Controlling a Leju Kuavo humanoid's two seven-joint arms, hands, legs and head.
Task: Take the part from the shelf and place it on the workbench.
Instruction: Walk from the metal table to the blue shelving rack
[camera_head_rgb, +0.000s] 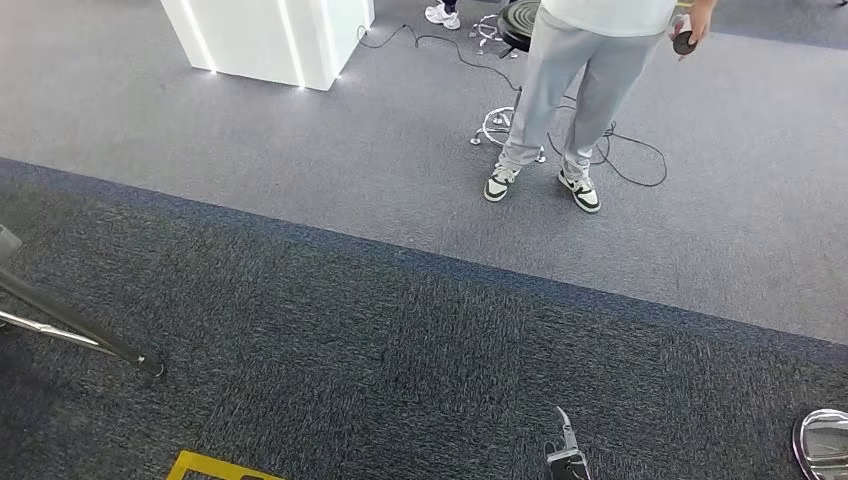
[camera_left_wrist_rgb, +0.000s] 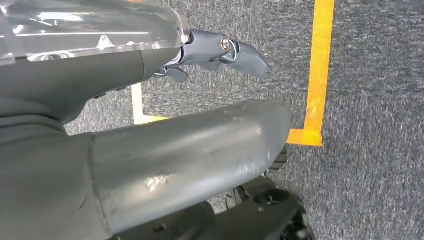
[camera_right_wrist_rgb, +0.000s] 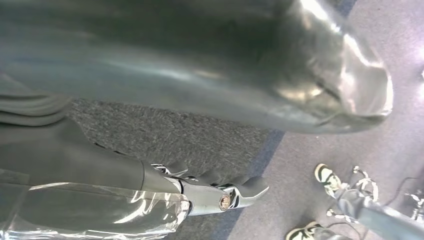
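- Looking down from the head view: a dark grey carpet (camera_head_rgb: 400, 350) in front, a paler grey carpet (camera_head_rgb: 300, 140) beyond it, the border running slantwise across.
- A person in light grey trousers and white-and-dark trainers (camera_head_rgb: 560, 110) stands on the pale carpet, holding a small dark round object (camera_head_rgb: 684, 42) in one hand.
- Behind the person's legs, a stool with a chrome star base (camera_head_rgb: 505, 130); thin black cables (camera_head_rgb: 620, 160) trail over the floor near it.
- A glossy white block with lit vertical strips (camera_head_rgb: 270, 40) stands far left.
- A dark slanted metal leg (camera_head_rgb: 75, 330) ends on the dark carpet at the left edge.
- Yellow floor tape (camera_left_wrist_rgb: 320, 70) forms a corner on the dark carpet; a piece of it also shows near the robot in the head view.
- Left hand (camera_left_wrist_rgb: 215, 52), left wrist view: hangs over the carpet, dark fingers (camera_left_wrist_rgb: 247, 57) loosely extended, nothing in them.
- Right hand (camera_right_wrist_rgb: 215, 192), right wrist view: held out nearly level over the carpet, fingers (camera_right_wrist_rgb: 252, 187) apart and empty.
- The part: cannot tell where it is; neither hand holds it.
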